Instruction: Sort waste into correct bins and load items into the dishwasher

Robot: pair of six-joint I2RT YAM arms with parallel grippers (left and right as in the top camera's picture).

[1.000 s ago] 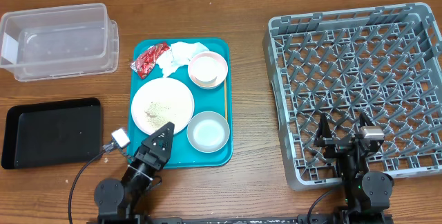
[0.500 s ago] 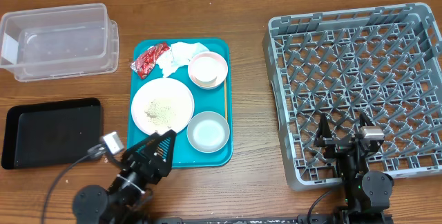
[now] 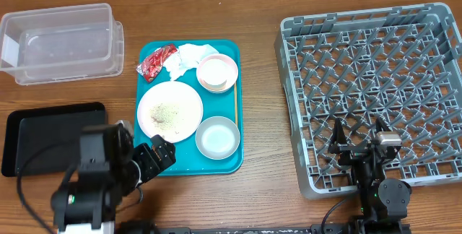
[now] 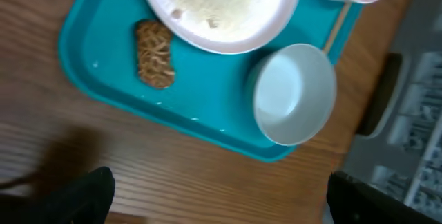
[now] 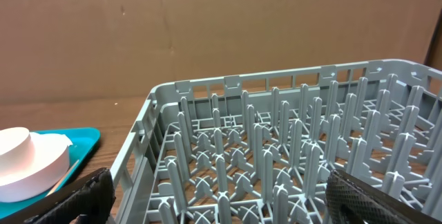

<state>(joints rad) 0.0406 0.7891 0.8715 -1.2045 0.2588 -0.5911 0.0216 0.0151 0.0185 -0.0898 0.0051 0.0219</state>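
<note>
Wooden table (image 3: 260, 61), brown grain, carries four things. Clear plastic tub (image 3: 61, 50) at far left, toward back edge. Shallow black tray (image 3: 50, 136) in front of it, apart from tub. Teal serving tray (image 3: 209, 166) left of centre, just beside both. Grey dish rack (image 3: 375, 82) on right side, slightly skewed, apart from teal serving tray.

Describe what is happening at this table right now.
Nothing is held yet. The left gripper, open, hovers over the teal tray's near corner, beside the plate of crumbs and grey bowl. The right gripper, open, sits at the near edge of the bare dish rack. The clear tub and black tray hold nothing.
</note>
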